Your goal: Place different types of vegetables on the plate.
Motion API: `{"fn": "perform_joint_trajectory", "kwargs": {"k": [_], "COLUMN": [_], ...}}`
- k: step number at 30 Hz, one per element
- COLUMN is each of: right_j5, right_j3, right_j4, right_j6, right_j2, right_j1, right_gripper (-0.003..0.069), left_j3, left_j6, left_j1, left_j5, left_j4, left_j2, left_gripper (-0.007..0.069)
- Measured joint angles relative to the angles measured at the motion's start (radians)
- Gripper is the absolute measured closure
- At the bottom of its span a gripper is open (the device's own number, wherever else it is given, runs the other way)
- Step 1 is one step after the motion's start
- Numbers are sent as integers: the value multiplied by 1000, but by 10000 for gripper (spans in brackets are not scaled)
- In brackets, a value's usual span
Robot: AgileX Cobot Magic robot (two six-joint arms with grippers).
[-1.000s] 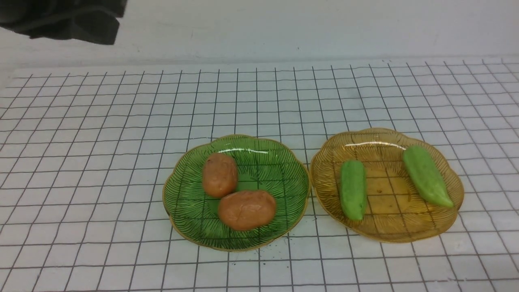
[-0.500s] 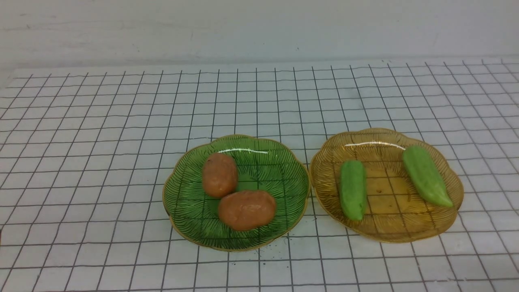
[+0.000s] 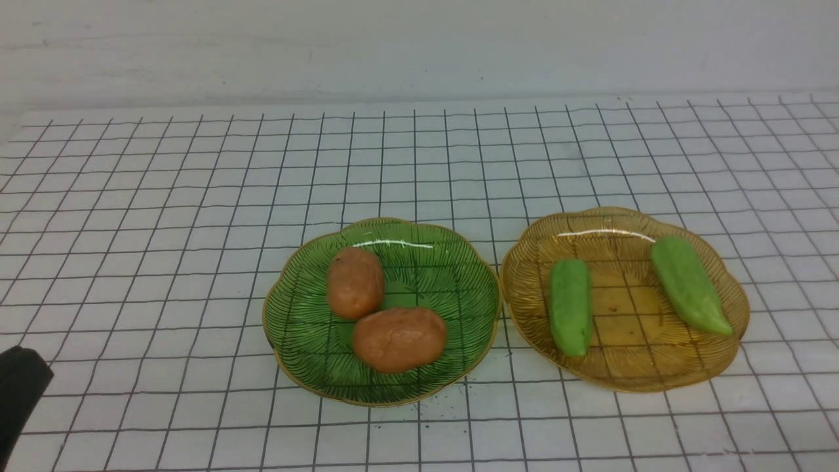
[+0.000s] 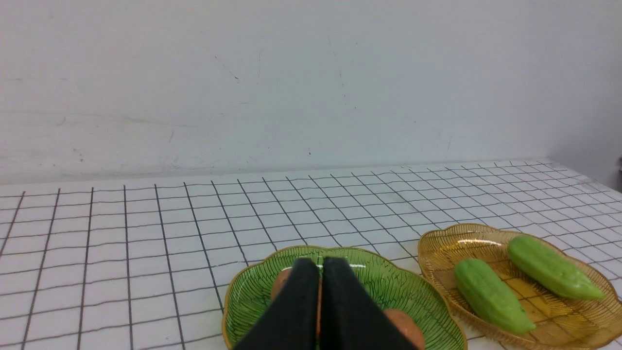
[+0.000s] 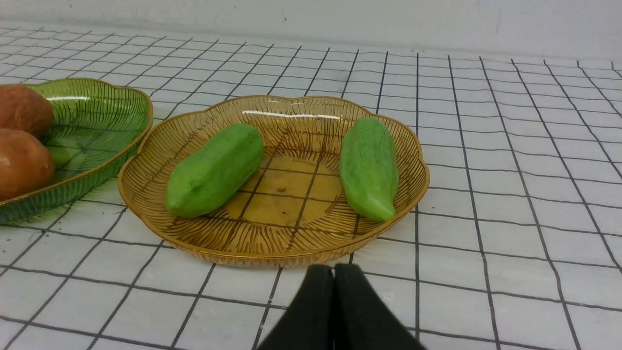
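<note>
Two orange-brown potatoes [image 3: 355, 282] [image 3: 400, 339] lie touching on a green glass plate [image 3: 452, 275]. Two light-green vegetables [image 3: 570, 306] [image 3: 689, 284] lie apart on an amber glass plate [image 3: 623, 308] just right of it. My left gripper [image 4: 320, 266] is shut and empty, hovering on the near side of the green plate. Its black tip [image 3: 26, 367] shows at the front view's lower left edge. Short of the amber plate [image 5: 291, 194], my right gripper [image 5: 334, 273] is shut with nothing in it. It is out of the front view.
Both plates stand side by side, almost touching, on a white cloth with a black grid [image 3: 196, 196]. A plain pale wall [image 3: 419, 46] rises behind the table's far edge.
A dark shape at the top left of the front view a second ago is gone. The left gripper's black tip has come into view at the lower left edge. The vegetables have not moved.
</note>
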Motion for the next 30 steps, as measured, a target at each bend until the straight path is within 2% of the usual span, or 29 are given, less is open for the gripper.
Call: {"fn": "perform_joint_trajectory", "kwargs": {"k": [8, 13, 17, 25, 30], "right_j5": [0, 0, 0, 0, 0], "right_j3": [0, 0, 0, 0, 0], "right_j4": [0, 0, 0, 0, 0], "right_j6": [0, 0, -1, -9, -20], "right_j2": [0, 0, 0, 0, 0], "right_j1": [0, 0, 0, 0, 0], "right_gripper": [665, 665, 665, 665, 665], "left_j3": [90, 147, 221, 319, 319], "left_j6": [2, 89, 158, 177, 177], "left_j1": [0, 7, 93, 303, 355], "left_j5": [-13, -14, -14, -6, 87], "left_j4": [0, 8, -23, -31, -31], "left_j2": [0, 0, -40, -108, -140], "left_gripper": [632, 632, 632, 632, 632]}}
